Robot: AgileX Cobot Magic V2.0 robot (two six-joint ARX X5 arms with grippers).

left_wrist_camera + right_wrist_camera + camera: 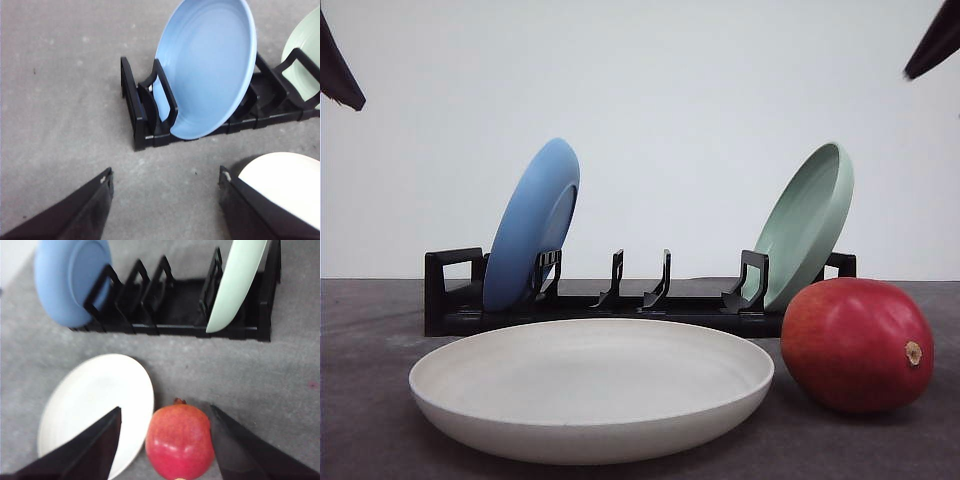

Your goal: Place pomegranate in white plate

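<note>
Our right gripper (165,445) hangs spread wide above the pomegranate (179,441), one dark finger (95,445) over the white plate (95,405) and the other beyond the fruit's far side; we cannot tell whether either finger touches it. Our left gripper (165,200) is likewise released, its fingers (80,210) parted over bare table with nothing between them, one fingertip above the white plate's edge.

The surface is a grey, finely speckled table (380,330), and behind it in the front view stands a plain pale wall (680,100). Both arms are raised: in the front view we see only dark tips at the upper corners.

The pomegranate (857,345) lies on the table just beside the white plate (590,390), on its right, stem spot facing right; whether it touches the rim we cannot tell. The plate itself holds nothing. Behind both stands a black dish rack (620,300) with a blue plate (532,225) leaning in its left end and a pale green plate (808,225) leaning in its right end, the middle slots unfilled.
</note>
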